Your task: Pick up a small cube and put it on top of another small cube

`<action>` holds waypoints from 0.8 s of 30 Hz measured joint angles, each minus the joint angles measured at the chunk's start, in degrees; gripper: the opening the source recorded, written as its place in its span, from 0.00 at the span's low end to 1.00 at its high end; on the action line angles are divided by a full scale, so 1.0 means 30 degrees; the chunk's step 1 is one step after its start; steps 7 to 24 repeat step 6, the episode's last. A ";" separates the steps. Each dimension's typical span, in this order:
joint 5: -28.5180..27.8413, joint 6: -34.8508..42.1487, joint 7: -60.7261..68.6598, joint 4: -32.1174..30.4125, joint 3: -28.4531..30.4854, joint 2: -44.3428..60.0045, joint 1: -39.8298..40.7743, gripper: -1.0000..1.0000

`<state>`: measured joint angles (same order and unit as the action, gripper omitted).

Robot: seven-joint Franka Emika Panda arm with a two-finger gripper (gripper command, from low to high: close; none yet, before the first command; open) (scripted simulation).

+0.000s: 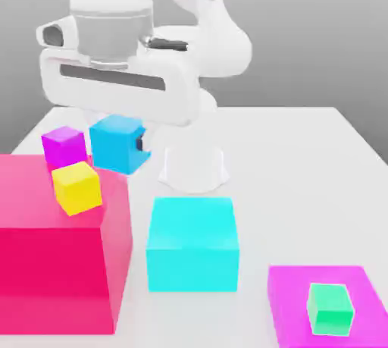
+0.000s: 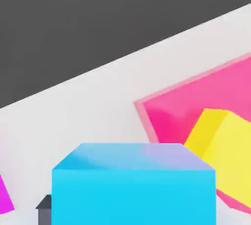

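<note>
The small sky-blue cube point(image 1: 115, 140) hangs above the table at the back left of the exterior view, level with the top of the big pink block point(image 1: 53, 255). My gripper point(image 1: 120, 146) is shut on it, and one dark finger point(image 1: 140, 142) shows against its right face. In the hand view the cube point(image 2: 132, 185) sits close in front, with a dark fingertip point(image 2: 44, 205) at its side. A small yellow cube point(image 1: 76, 186) rests tilted on the pink block, just below and left of the held cube. A small magenta cube point(image 1: 64, 145) stands right beside the held cube.
A large cyan block point(image 1: 192, 242) stands on the white table point(image 1: 303, 157) in the middle. At the front right lies a flat magenta block point(image 1: 292, 301) with a small green cube point(image 1: 330, 308) on it. The arm's base point(image 1: 193, 164) stands behind the cyan block.
</note>
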<state>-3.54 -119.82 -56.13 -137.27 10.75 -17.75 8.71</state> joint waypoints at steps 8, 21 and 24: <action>0.0017 -0.1622 0.0232 -0.0969 0.0353 0.0659 0.0279 1.00; 0.0017 -0.1622 0.0232 -0.0969 0.0353 0.0659 0.0279 1.00; 0.0017 -0.1622 0.0232 -0.0969 0.0353 0.0659 0.0279 1.00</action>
